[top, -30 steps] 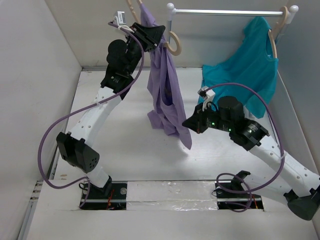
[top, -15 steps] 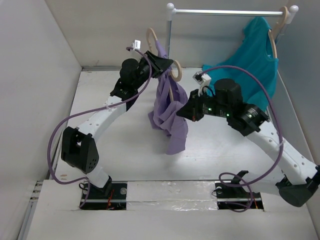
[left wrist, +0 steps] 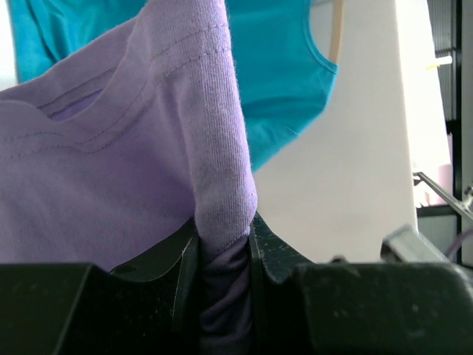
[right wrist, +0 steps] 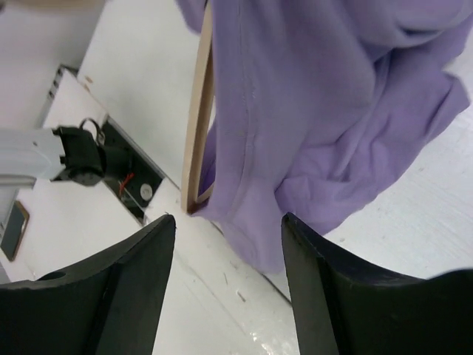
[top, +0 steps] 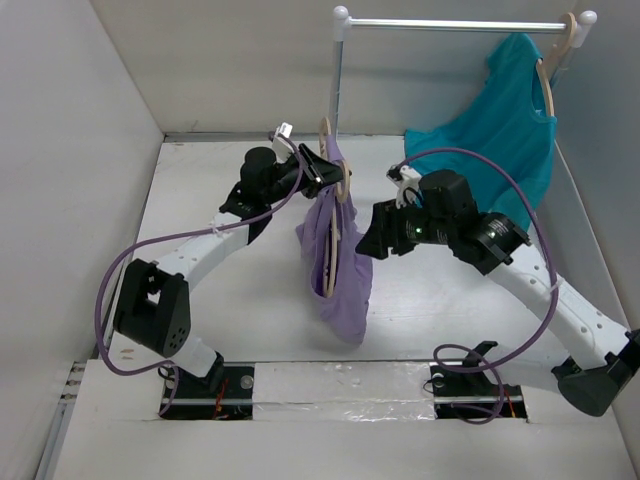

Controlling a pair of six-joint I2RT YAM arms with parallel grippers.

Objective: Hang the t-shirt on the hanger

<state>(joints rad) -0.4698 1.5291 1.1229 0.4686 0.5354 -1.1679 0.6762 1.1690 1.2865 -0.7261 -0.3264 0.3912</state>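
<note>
The lavender t-shirt (top: 343, 275) hangs bunched over the pale wooden hanger (top: 334, 232), whose hook (top: 325, 130) points right and whose lower arm end shows at the shirt's left edge. My left gripper (top: 333, 178) holds the top of the bundle. In the left wrist view its jaws are shut on a fold of the t-shirt (left wrist: 222, 185), and whether the hanger is also pinched is hidden. My right gripper (top: 370, 235) stands open just right of the shirt, touching nothing. Beyond its fingertips (right wrist: 170, 222) the right wrist view shows the t-shirt (right wrist: 332, 111) and the hanger (right wrist: 198, 111).
A teal t-shirt (top: 500, 125) hangs on another hanger (top: 553, 60) from the rail (top: 450, 24) at the back right, on a white pole (top: 337, 80). Grey walls (top: 70, 200) close in the white table (top: 240, 290) on the left, back and right.
The left arm has lowered the t-shirt and hanger towards the table. My right gripper, shut at the shirt's edge before, has opened and stands free of the fabric.
</note>
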